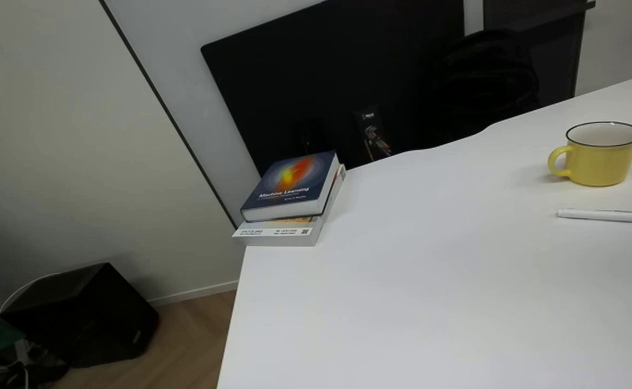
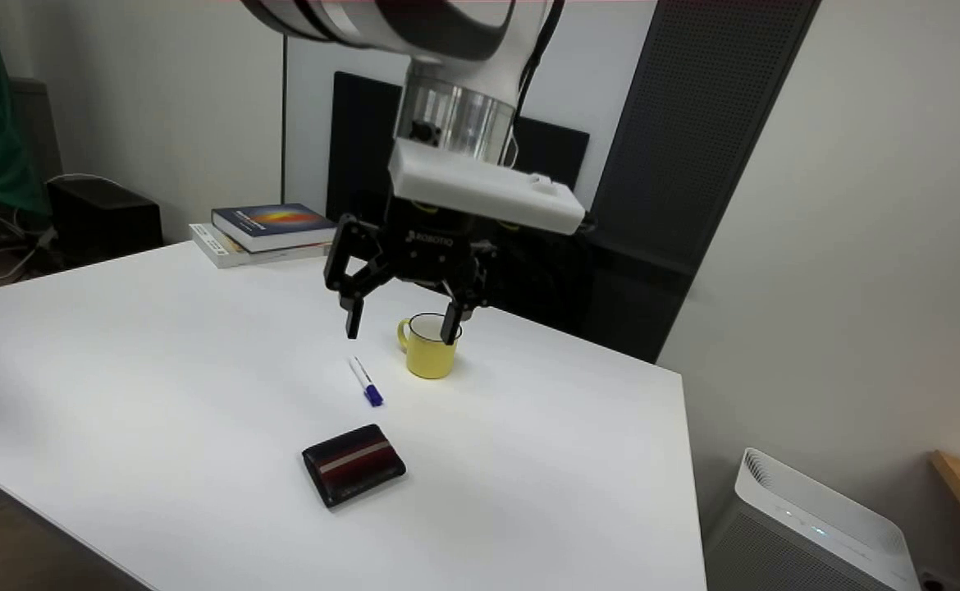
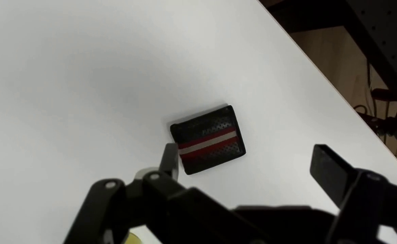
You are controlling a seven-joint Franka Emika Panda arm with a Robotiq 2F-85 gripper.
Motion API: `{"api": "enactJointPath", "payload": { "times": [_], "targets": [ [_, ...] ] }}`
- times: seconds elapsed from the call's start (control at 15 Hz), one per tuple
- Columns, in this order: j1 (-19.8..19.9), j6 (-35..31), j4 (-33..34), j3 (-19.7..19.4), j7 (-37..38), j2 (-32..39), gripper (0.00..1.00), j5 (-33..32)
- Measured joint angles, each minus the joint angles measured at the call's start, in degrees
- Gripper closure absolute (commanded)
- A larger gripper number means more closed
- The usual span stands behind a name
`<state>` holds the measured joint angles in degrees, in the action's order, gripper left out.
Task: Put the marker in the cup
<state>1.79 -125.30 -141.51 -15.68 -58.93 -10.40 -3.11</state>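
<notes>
The marker, white with a dark blue end, lies on the table beside the cup in both exterior views [image 1: 599,215] [image 2: 367,382]. In an exterior view its blue end is cut by the picture's edge. The yellow cup stands upright with its handle to one side in both exterior views [image 1: 599,165] [image 2: 429,357]. A small yellow patch, seemingly the cup, shows at the wrist view's lower edge [image 3: 133,239]. My gripper [image 2: 400,337] is open and empty above the table; one finger overlaps the cup's rim in that picture. It is also open in the wrist view [image 3: 246,152]. The marker is not visible there.
A dark wallet with a red and white stripe [image 2: 354,465] lies on the white table [image 2: 546,476], also seen in the wrist view [image 3: 208,139]. Two stacked books [image 1: 289,189] sit at the table's corner [image 2: 273,226]. A black panel [image 1: 316,81] stands behind the table.
</notes>
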Motion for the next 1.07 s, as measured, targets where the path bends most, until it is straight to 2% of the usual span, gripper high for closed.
{"api": "enactJointPath", "payload": {
  "times": [0.27, 0.67, 1.07],
  "targets": [
    [0.3, -4.0, 3.9, 2.3, -1.6, 10.1, 0.00, 0.0],
    [2.1, -6.7, 14.7, 7.5, -3.1, 25.3, 0.00, -0.5],
    [3.4, -11.0, 23.5, 11.6, -4.2, 35.3, 0.00, -4.0]
  ]
}}
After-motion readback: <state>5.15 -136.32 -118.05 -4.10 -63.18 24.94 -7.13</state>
